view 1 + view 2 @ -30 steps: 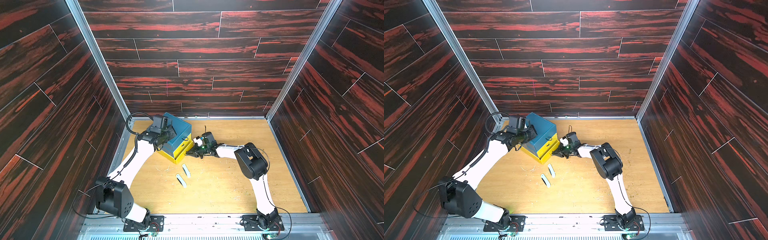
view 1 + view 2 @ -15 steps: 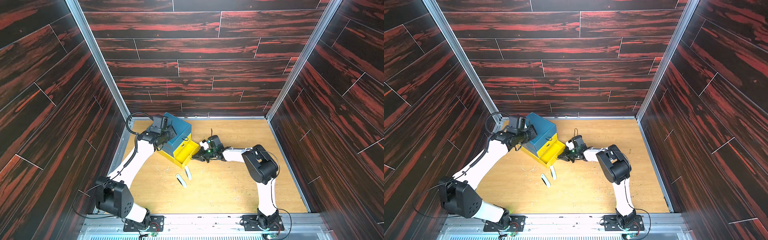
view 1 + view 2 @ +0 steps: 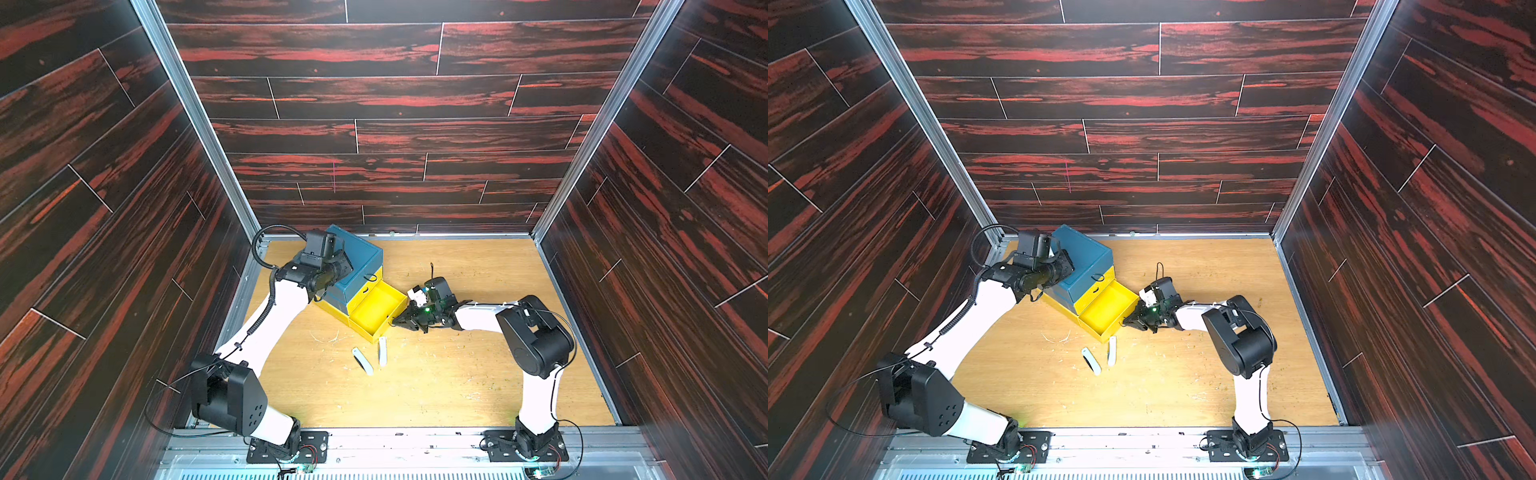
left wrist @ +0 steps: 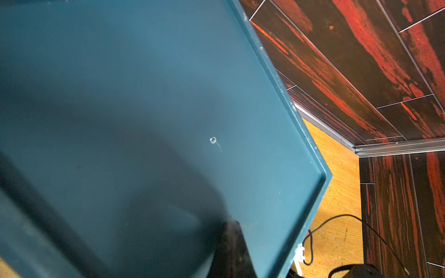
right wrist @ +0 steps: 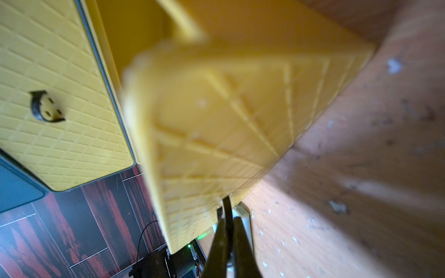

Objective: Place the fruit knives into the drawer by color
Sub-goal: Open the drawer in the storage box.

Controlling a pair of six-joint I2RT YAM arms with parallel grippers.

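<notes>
The drawer (image 3: 357, 259) (image 3: 1086, 255) is a teal-topped chest with yellow lower drawers, at the back left. Its bottom yellow drawer (image 3: 376, 309) (image 3: 1106, 309) stands pulled out and shows nothing inside. My right gripper (image 3: 395, 322) (image 3: 1126, 323) (image 5: 228, 223) is shut on that drawer's thin black loop pull (image 5: 226, 207). My left gripper (image 3: 343, 268) (image 4: 231, 231) is shut and rests on the chest's teal top (image 4: 168, 108). Two pale fruit knives (image 3: 362, 360) (image 3: 382, 351) lie on the floor just in front of the open drawer, also visible in a top view (image 3: 1091, 360) (image 3: 1112, 351).
The wooden floor (image 3: 457, 374) is ringed by dark red-black plank walls (image 3: 374, 124). A shut yellow drawer with its own black pull (image 5: 43, 106) sits above the open one. Both arm bases (image 3: 286, 444) (image 3: 528, 444) stand at the front edge.
My right gripper has drawn the bottom yellow drawer out of the chest toward the front right. The left arm and one knife have stayed put; the other knife has shifted a little.
</notes>
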